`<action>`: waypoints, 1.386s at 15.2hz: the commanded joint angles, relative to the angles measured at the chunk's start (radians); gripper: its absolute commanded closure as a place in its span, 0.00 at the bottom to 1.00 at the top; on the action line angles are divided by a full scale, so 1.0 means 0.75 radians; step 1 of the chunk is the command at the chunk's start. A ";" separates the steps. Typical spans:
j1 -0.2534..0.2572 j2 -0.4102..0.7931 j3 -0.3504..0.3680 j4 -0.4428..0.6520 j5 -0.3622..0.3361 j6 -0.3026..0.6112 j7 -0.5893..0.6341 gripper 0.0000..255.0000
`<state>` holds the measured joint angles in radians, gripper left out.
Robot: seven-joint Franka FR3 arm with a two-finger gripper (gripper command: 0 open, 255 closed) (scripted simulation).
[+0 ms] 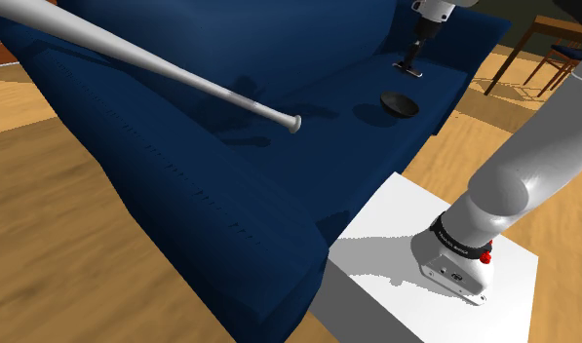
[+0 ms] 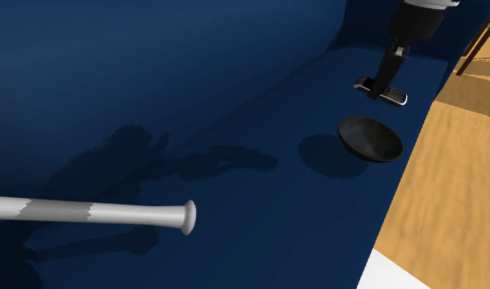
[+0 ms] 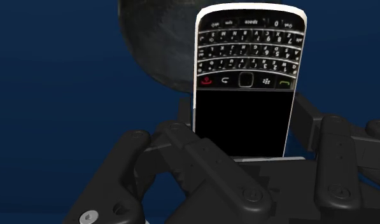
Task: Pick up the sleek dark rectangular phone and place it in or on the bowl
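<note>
A black phone (image 3: 246,83) with a white rim, a small keyboard and a dark screen is clasped between my black fingers (image 3: 188,156). My gripper (image 2: 390,72) comes straight down on the phone (image 2: 381,90), which lies level, low over the blue sofa seat. A dark round bowl (image 2: 370,137) sits on the seat a short way from the phone, toward the seat's front edge. In the shoulder view the gripper (image 1: 412,57) and phone (image 1: 407,69) are just beyond the bowl (image 1: 399,102). In the wrist view the bowl (image 3: 150,51) shows behind the phone.
A long pale grey baseball bat (image 1: 181,73) is above the seat of the blue sofa (image 1: 181,195), its knob pointing toward the bowl. My white stand (image 1: 396,263) is in front of the sofa on a wooden floor (image 2: 448,189). A wooden chair and table (image 1: 547,49) stand at the far right.
</note>
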<state>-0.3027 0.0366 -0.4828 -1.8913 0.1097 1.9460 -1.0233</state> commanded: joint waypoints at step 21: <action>-0.045 0.098 -0.030 -0.150 0.072 0.224 -0.134 1.00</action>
<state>-0.3365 0.1100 -0.5055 -2.0040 0.1631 2.1140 -1.1233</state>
